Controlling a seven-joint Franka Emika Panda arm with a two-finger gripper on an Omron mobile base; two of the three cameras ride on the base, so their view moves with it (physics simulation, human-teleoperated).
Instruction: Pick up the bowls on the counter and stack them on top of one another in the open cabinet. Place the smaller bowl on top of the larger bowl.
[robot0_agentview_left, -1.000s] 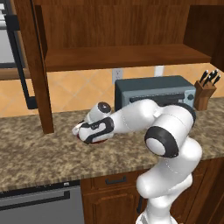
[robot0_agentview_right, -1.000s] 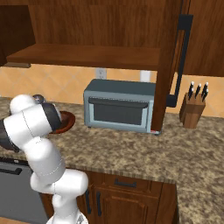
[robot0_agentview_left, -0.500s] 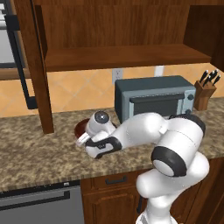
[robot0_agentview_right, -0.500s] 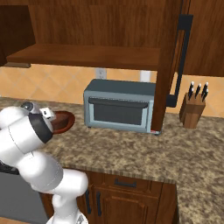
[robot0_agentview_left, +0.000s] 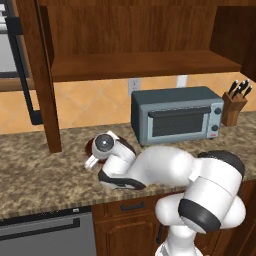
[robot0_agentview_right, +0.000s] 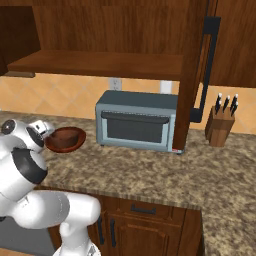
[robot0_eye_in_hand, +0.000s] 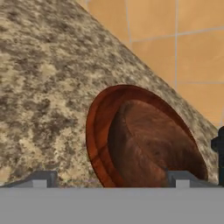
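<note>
Nowhere legible writing; larger bowl (robot0_eye_in_hand: 144, 140) unmarked.

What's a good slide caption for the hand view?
Open gripper poised over the larger bowl, which rests on the counter near the tiled wall.

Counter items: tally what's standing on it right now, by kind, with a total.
Wooden bowls: 1, the larger bowl, reddish-brown, on the counter just ahead of the pincer
Toaster ovens: 1
Knife blocks: 1
Total: 3
</note>
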